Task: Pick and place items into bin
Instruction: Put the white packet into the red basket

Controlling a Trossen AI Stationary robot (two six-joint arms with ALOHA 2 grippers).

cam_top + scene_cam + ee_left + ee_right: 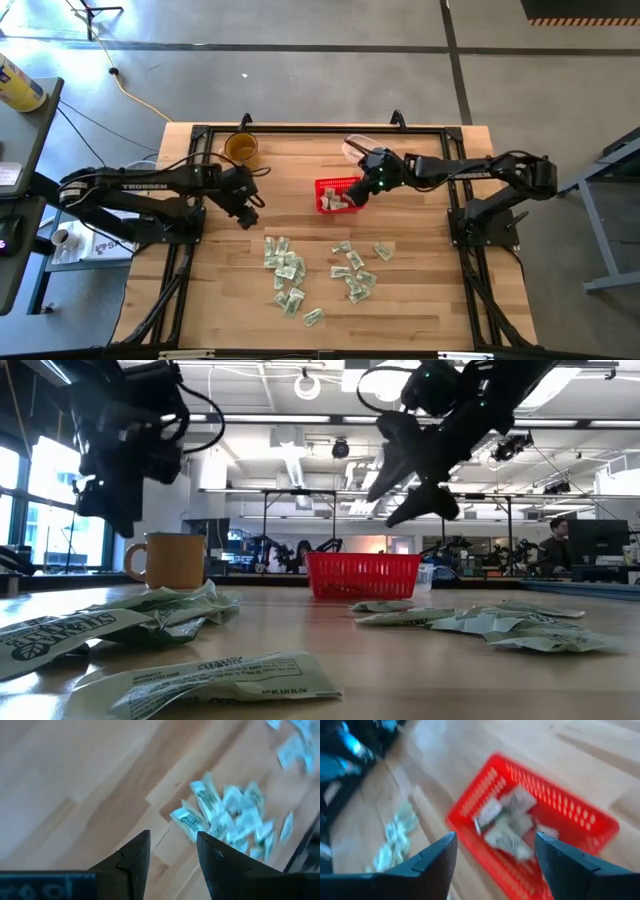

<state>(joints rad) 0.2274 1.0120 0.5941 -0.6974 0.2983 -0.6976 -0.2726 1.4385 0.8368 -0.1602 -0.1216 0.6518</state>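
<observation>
Pale butcher-block planks made up the desk (420, 300), set on a grey concrete floor with a workshop of benches and monitors behind it.

Above the far half of the desk, the right tool (357, 195) hung over the small bright red rectangular plastic basket with slatted mesh sides (326, 187), its two dark fingers spread apart with nothing between them. In the right wrist view those fingers (432, 862) framed the basket from above, and several wrinkled pale green-and-white sealed packets (507, 827) lay piled inside it. The low view showed this tool (420, 485) raised above the basket's rim, not touching it.

The left tool (247, 212) hovered over bare wood to the basket's left, well apart from it, its fingers (132, 857) parted and empty.

Nearer the front edge, the remaining loose packets lay scattered flat on the desk in two clusters, one (287, 278) toward the left arm's side and one (355, 270) toward the right arm's.

An amber glass mug (241, 148) stood at the far edge, beside the left arm. A clear plastic container (355, 148) sat just behind the basket, under the right arm.
</observation>
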